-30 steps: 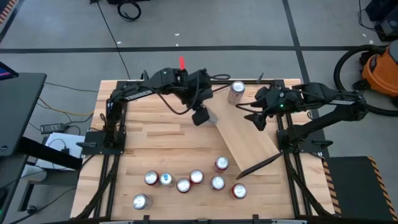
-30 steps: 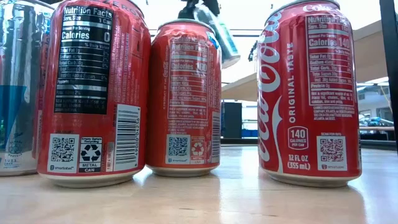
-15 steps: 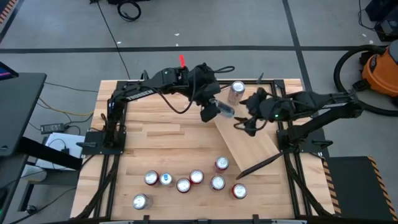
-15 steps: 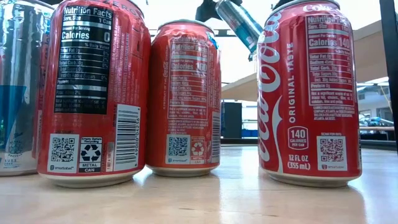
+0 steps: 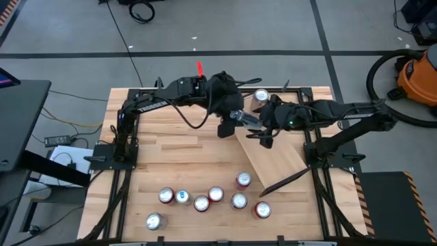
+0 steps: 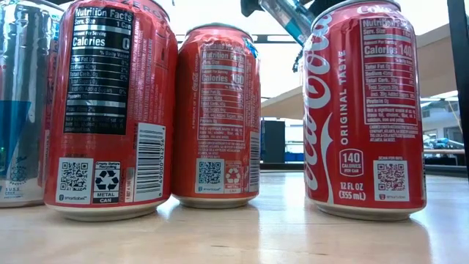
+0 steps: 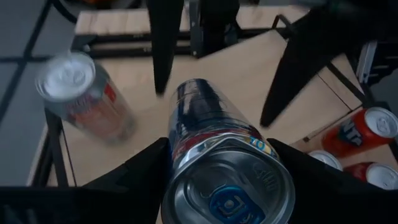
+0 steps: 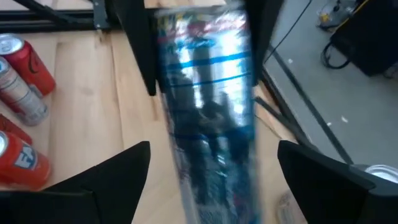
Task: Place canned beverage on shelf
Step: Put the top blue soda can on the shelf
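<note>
The long plank of light wood with thin black rails, the shelf (image 5: 273,152), lies slanted well above the butcher-block bench (image 5: 171,147). Above the far end of the shelf, the left end effector (image 5: 235,117) holds a slim silver and blue drink can (image 5: 247,119) on its side, up in the air. In the left wrist view its two dark fingers (image 7: 140,171) press on both sides of this can (image 7: 227,168), so it is closed on the can. The right end effector (image 5: 263,124) is just beside the can too, over the same end of the shelf. In the right wrist view its fingers (image 8: 118,165) stand wide apart, one on each side of the can (image 8: 208,118), with gaps, so it is open and holds nothing. A silver and red can (image 5: 260,97) stands near the far end of the shelf, close to both arms. A group of red and silver cans (image 5: 212,198) stands on the bench well apart from the held can, past the near end of the shelf.
</note>
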